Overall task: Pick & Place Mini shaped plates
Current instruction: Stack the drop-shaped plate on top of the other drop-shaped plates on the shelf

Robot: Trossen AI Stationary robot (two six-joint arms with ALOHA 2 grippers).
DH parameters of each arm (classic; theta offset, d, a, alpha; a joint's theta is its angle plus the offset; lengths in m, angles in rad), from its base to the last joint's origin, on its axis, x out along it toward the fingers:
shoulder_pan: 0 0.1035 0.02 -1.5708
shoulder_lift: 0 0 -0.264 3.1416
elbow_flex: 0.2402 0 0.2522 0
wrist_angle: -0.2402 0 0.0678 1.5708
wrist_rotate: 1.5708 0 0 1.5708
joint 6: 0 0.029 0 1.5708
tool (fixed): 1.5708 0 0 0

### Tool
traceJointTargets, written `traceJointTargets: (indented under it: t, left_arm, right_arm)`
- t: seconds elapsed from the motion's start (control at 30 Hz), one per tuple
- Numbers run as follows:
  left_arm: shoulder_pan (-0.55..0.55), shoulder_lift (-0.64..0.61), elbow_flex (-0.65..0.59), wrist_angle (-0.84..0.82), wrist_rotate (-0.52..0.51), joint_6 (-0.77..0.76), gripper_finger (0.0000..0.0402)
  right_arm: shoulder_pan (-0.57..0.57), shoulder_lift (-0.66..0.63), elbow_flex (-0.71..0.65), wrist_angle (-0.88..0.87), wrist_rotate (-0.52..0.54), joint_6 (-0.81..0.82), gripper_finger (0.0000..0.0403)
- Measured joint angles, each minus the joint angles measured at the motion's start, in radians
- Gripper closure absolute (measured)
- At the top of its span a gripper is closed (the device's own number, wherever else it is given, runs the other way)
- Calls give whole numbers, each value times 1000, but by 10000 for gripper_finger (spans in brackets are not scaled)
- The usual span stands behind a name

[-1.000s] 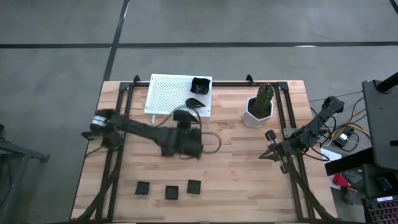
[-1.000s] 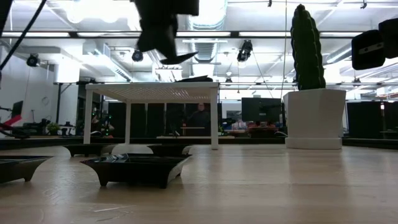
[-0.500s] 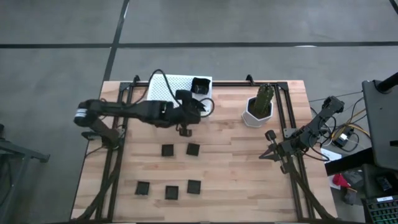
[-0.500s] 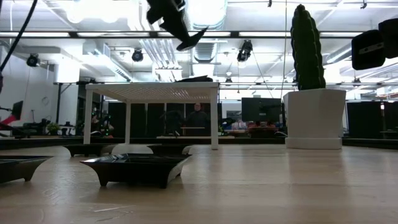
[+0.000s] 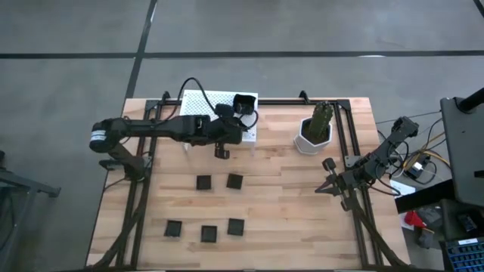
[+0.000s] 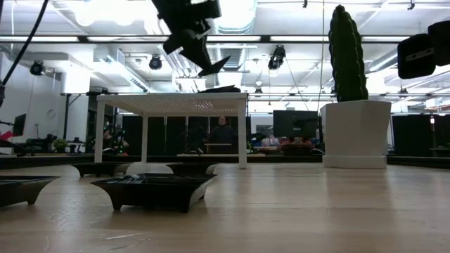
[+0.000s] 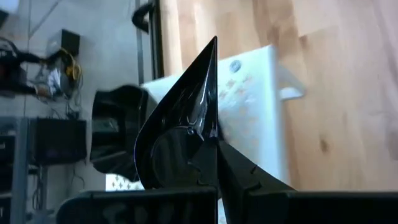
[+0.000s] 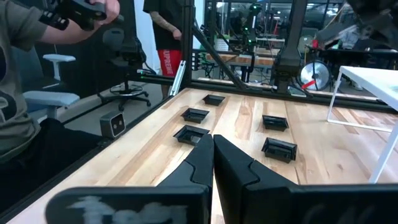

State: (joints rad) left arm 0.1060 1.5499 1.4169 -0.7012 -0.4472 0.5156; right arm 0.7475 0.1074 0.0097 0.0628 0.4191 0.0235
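Wooden slats form the table (image 5: 280,204), which stands on grey flooring, with an open workshop of ceiling lights and desks visible beyond it in the low view. Left gripper (image 5: 231,130) is positioned above the near edge of the white perforated rack (image 5: 200,109), its fingers (image 7: 233,168) clenched on a teardrop plate (image 7: 177,124) held edge-on and clear of the rack top. Just beyond that gripper, a raised-rim square plate (image 5: 243,103) sits on the rack's far corner. Five small square plates (image 5: 203,182) lie on the table on the near side of this gripper, two close and three farther off, none touching. To its right stands the white pot with cactus (image 5: 315,130). Right gripper (image 5: 327,187) waits raised near the table's right edge, well apart from every plate, fingers (image 8: 233,165) pressed together and holding nothing. A person (image 8: 25,81) is seated beyond the table in the right wrist view.
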Motion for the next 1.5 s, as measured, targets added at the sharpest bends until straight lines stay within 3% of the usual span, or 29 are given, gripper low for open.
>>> traceJointTargets:
  t: [0.17, 1.5]
  left_arm:
    - [81, 2, 0, -7, 154, -6, 401]
    - [93, 22, -11, -16, 148, -46, 394]
  right_arm:
    - [0, 0, 0, 0, 0, 0, 394]
    - [0, 0, 0, 0, 0, 0, 394]
